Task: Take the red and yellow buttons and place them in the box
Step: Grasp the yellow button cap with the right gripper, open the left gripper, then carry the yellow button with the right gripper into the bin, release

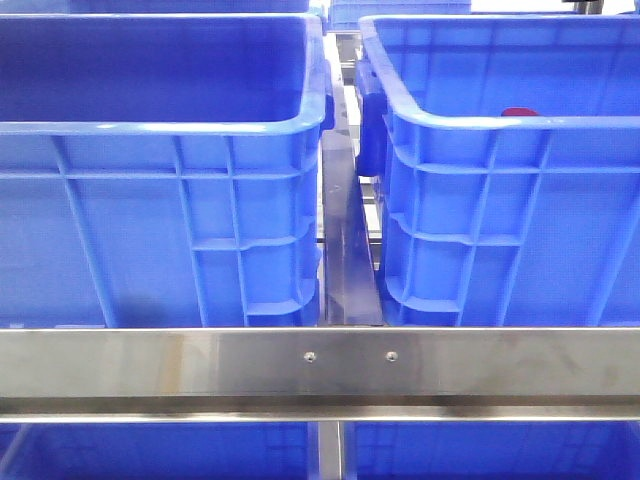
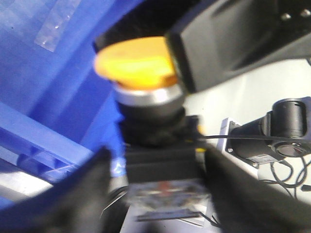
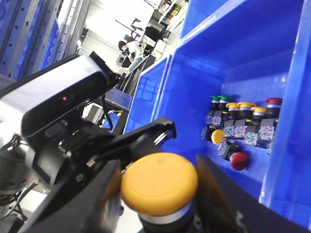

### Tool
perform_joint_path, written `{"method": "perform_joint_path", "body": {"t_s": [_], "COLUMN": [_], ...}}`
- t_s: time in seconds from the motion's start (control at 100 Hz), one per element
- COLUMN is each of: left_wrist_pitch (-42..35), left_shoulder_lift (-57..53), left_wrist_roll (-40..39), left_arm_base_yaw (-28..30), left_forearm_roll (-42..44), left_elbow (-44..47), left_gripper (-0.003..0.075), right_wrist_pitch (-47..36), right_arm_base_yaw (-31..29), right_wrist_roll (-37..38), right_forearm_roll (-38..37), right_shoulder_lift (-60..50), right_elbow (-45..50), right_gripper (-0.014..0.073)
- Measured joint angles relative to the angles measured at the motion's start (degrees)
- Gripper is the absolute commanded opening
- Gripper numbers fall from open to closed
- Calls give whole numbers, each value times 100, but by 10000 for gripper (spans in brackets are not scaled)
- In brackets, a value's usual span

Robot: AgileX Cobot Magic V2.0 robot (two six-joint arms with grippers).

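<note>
You are in the middle of moving the yellow button (image 3: 159,182). It is up in the air, not in any crate. In the right wrist view it sits between the two fingers of the right gripper (image 3: 160,194), with its round top facing the camera. In the left wrist view the same button sits between the fingers of the left gripper (image 2: 158,170), seen from the side, and the picture is blurry. Both grippers are close around it, so this looks like a pass from one to the other. You cannot tell which one is really pinching it and which is only near. The front view shows no arms, just the left crate (image 1: 150,125) and the right crate (image 1: 450,122) side by side with a gap between them. A bit of red (image 1: 519,112) peeks over the near rim of the right crate. In the right wrist view a crate has a small pile of buttons on its floor, and one is a red button (image 3: 239,160) lying at the edge of the pile. You cannot tell from here which crate is the box for the drop. Next, I think one gripper must have a firm hold before the other lets go, or the button may fall. Then carry it over the box, go low and let go.
</note>
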Motion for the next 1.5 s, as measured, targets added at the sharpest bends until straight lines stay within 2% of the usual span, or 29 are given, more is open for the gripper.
{"method": "perform_joint_path", "body": {"t_s": [0.07,0.18,0.34,0.43,0.63,0.73,0.88,1.16,1.5], "left_wrist_pitch": [0,0,0,-9,-9,-9,-9,-9,-9], "left_shoulder_lift": [0,0,0,0,0,0,0,0,0], "left_wrist_roll": [0,0,0,0,0,0,0,0,0], "left_arm_base_yaw": [0,22,147,172,172,172,172,172,172], "left_forearm_roll": [54,119,118,140,149,149,149,149,149], "left_elbow": [0,0,0,0,0,0,0,0,0], "left_gripper": [666,646,619,618,618,618,618,618,618], "right_wrist_pitch": [-27,-156,-680,-1154,-2111,-2189,-2200,-2286,-2520], "right_arm_base_yaw": [0,-232,-916,-1270,-1661,-1764,-1895,-2037,-2037], "right_wrist_roll": [-12,-319,-1162,-1902,-4184,-4735,-4995,-5032,-5045], "right_forearm_roll": [0,-26,-14,-7,55,58,58,68,90], "right_shoulder_lift": [0,0,0,0,254,616,1351,2713,3640], "right_elbow": [-11,-106,-298,-323,-327,-420,-700,-1804,-2710], "right_gripper": [183,183,183,183,183,183,183,183,183]}}
